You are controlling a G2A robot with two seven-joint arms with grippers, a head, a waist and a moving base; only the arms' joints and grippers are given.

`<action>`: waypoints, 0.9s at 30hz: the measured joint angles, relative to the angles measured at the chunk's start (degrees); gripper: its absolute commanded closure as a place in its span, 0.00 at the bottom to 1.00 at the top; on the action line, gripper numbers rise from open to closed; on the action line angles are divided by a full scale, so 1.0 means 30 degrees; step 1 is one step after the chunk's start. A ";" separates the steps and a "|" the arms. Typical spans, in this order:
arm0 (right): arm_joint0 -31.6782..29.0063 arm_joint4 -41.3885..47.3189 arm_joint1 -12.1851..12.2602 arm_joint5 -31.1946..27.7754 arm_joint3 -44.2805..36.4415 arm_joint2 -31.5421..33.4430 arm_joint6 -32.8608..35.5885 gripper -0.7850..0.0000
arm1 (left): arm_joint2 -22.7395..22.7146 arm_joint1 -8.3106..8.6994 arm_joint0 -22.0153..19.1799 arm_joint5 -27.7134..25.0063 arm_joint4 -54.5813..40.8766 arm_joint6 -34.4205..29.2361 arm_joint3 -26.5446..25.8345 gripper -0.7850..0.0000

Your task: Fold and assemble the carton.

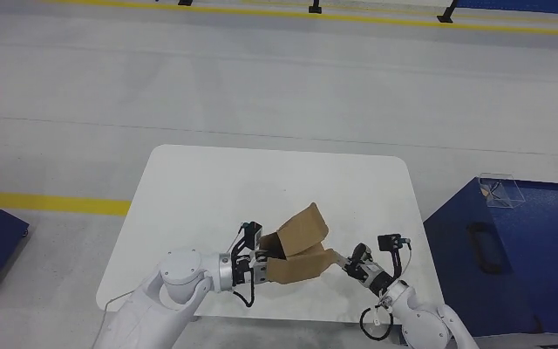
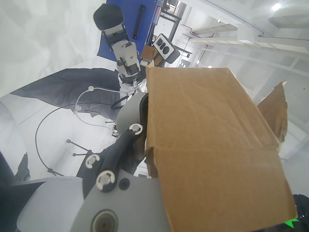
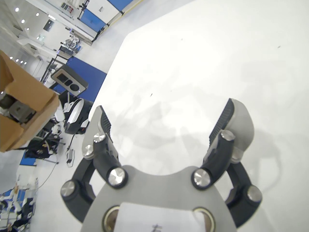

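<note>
Across the middle of the top view, a big white table (image 1: pixel 218 183). At the right edge of that frame, a blue cabinet (image 1: pixel 488 253), well apart from the work. Low in the middle of the frame, near the bottom edge of the table, the brown carton (image 1: pixel 301 246), held up and tilted, not lying flat. Looks only part way done: already standing open in a box shape, with one flap sticking up toward the upper right and another bent out to the lower right. Left to do, by the look of it: folding the flaps in and closing the ends. Inside the carton, just a dark gap; nothing to be seen in it but a finger of the left gripper. Just left of the carton, the left gripper (image 1: pixel 258 256), closed tight on a side wall of the carton, with a finger pressed flat on the cardboard. Just right of it, the right gripper (image 3: pixel 166 113), spread wide with nothing between its fingers, close beside the bent-out flap. On top of the blue cabinet, toward the upper right, a small clear box (image 1: pixel 501 188); cannot tell what is in it.
</note>
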 measured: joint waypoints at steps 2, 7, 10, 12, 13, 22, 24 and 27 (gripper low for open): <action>0.0041 0.0754 -0.0004 -0.0523 0.0097 -0.0241 0.0622 0.00 | 0.0151 -0.0026 -0.0068 0.0088 0.0018 0.0018 -0.0001 1.00; -0.0019 0.1350 -0.0019 -0.1401 0.0111 -0.0769 0.1073 0.00 | 0.0440 -0.0090 -0.0214 0.0163 -0.0027 0.0000 0.0203 1.00; -0.0112 0.1966 -0.0015 -0.1929 0.0090 -0.0774 0.0996 0.00 | 0.0568 -0.0119 -0.0259 0.0164 -0.0048 0.0037 0.0320 1.00; -0.0184 0.2517 0.0013 -0.2291 0.0019 -0.0563 0.0979 0.00 | 0.0632 -0.0131 -0.0283 0.0179 -0.0031 0.0061 0.0390 1.00; -0.0222 0.2786 0.0025 -0.2442 -0.0019 -0.0456 0.0954 0.00 | 0.0653 -0.0135 -0.0295 0.0188 -0.0026 0.0076 0.0417 1.00; -0.0532 0.4456 0.0164 -0.3205 -0.0512 0.0254 0.1536 0.00 | 0.0877 -0.0174 -0.0395 0.0268 0.0013 0.0014 0.0525 1.00; -0.0510 0.4422 0.0174 -0.3145 -0.0590 0.0302 0.1454 0.00 | 0.0920 -0.0183 -0.0426 0.0289 0.0028 0.0012 0.0544 1.00; -0.0504 0.4349 0.0183 -0.3084 -0.0737 0.0387 0.1198 0.00 | 0.0956 -0.0189 -0.0451 0.0290 0.0034 -0.0018 0.0550 1.00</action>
